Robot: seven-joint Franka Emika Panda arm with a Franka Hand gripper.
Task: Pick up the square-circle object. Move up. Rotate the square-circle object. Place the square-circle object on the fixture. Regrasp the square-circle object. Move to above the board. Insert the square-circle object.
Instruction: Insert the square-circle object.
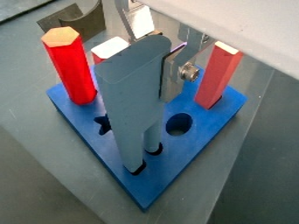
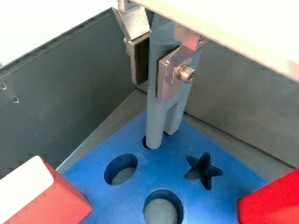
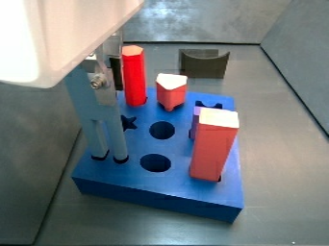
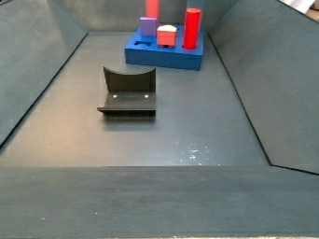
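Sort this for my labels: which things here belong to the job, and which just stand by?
Job: peg, held upright in the gripper with its lower end in a board hole; fixture.
Bystanders: red column, red block with pale top, small red piece.

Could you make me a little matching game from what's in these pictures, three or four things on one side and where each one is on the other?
Things:
1. square-circle object
2. fixture
3. red hexagonal column
4. gripper

Places:
A. on the floor, apart from the board
B. upright, lower end in a corner hole of the board
C. above the board, around the slim peg's upper part
D. standing on the board at its far side in a side view

Pairs: 1-B, 2-A, 3-D, 4-C
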